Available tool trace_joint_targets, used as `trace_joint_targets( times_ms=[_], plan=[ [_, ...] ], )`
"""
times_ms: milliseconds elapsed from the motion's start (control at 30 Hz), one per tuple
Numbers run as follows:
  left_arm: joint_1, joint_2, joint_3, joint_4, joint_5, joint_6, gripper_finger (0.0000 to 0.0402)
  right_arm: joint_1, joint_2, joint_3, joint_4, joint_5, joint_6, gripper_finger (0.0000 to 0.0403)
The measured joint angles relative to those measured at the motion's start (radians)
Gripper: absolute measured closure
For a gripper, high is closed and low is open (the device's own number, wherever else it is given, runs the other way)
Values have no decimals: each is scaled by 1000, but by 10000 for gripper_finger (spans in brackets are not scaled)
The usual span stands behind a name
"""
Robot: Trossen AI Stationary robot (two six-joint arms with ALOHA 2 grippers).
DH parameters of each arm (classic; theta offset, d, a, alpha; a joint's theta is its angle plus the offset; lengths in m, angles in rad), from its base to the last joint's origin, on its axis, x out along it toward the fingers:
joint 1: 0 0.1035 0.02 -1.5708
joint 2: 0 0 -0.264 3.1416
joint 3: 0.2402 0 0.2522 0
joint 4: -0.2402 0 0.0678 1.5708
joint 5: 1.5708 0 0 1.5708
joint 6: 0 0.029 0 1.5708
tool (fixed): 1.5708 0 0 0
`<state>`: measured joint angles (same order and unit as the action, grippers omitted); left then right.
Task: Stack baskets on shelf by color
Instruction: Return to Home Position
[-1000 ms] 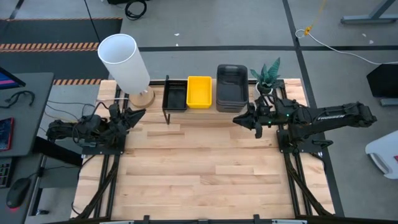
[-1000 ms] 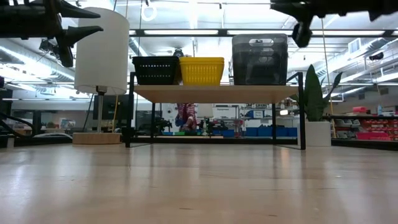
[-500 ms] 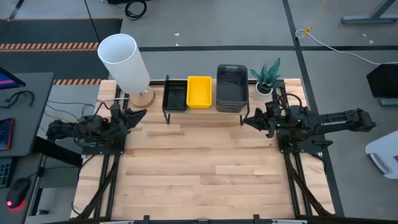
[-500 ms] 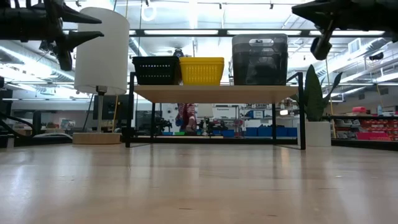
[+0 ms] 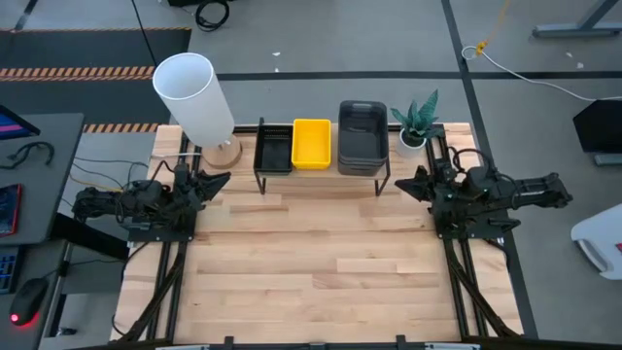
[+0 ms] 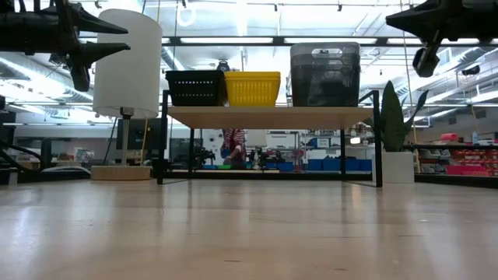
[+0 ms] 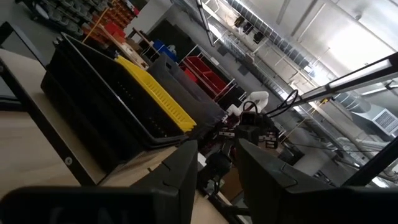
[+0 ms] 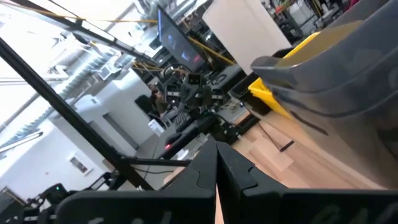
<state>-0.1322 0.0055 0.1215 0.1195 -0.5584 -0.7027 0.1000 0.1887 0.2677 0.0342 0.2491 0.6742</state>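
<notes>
Three basket stacks stand by their bottoms on the shelf (image 6: 268, 117) at the table's far edge: black mesh (image 5: 273, 150) (image 6: 194, 87), yellow (image 5: 311, 142) (image 6: 252, 88), dark grey (image 5: 362, 135) (image 6: 324, 74). My left gripper (image 5: 220, 180) (image 7: 214, 149) hovers open near the table's left edge, pointing at the shelf's left end. My right gripper (image 5: 402, 183) (image 8: 216, 149) hovers shut, right of the shelf's right legs, level with the grey stack and apart from it. Both show high up in the low view, the left gripper (image 6: 117, 37) and the right gripper (image 6: 393, 14).
A lamp with a white cylinder shade (image 5: 193, 93) stands on its wooden base at the far left corner. A small potted plant (image 5: 417, 121) is at the far right, beside the grey stack. The wooden tabletop (image 5: 311, 262) stretches bare toward the near edge. A person (image 6: 231, 148) shows far behind.
My right gripper has drawn back from the front of the grey stack toward the table's right edge and sunk a little. The baskets have stayed where they were.
</notes>
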Motion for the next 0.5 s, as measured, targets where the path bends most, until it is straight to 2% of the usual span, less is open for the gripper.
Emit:
trace_joint_targets(
  times_ms=[200, 400, 500],
  plan=[
    [0, 0, 0, -1, -3, 3, 285, 4, -87, -78, 4, 4, 33, 400],
    [-1, 0, 0, -1, 5, -14, 285, 4, -180, -166, 94, 9, 54, 400],
    [-1, 0, 0, -2, 10, -24, 285, 4, -183, -188, 107, 12, 57, 400]
  ],
)
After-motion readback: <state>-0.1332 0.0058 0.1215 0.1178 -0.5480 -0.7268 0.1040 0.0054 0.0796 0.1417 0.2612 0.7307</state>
